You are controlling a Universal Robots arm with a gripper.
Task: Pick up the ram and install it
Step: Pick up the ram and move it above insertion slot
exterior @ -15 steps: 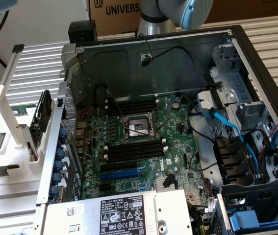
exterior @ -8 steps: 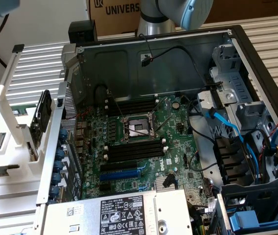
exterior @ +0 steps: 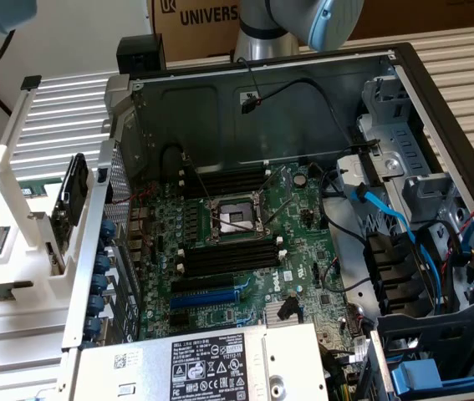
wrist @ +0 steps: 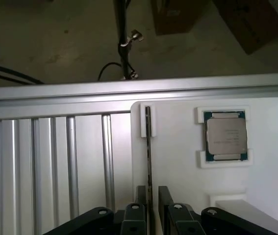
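Gripper (wrist: pixel 152 193) straddling the ram (wrist: pixel 149 147), jaws apart, not clamped.
Ram stands on edge in a slot of the white holder tray (wrist: pixel 178 171), running up between the two fingers (wrist: pixel 164 196) with a gap on one side. CPU (wrist: pixel 226 136) sits in its own recess nearby. In the exterior view the motherboard's black memory slots (exterior: pixel 228 259) are bare.

bench (exterior: pixel 462 63): was silver metal with long ribs | on it: an open computer case (exterior: pixel 220 109) sat | also: a white tray (wrist: pixel 178 176) sat beside the case
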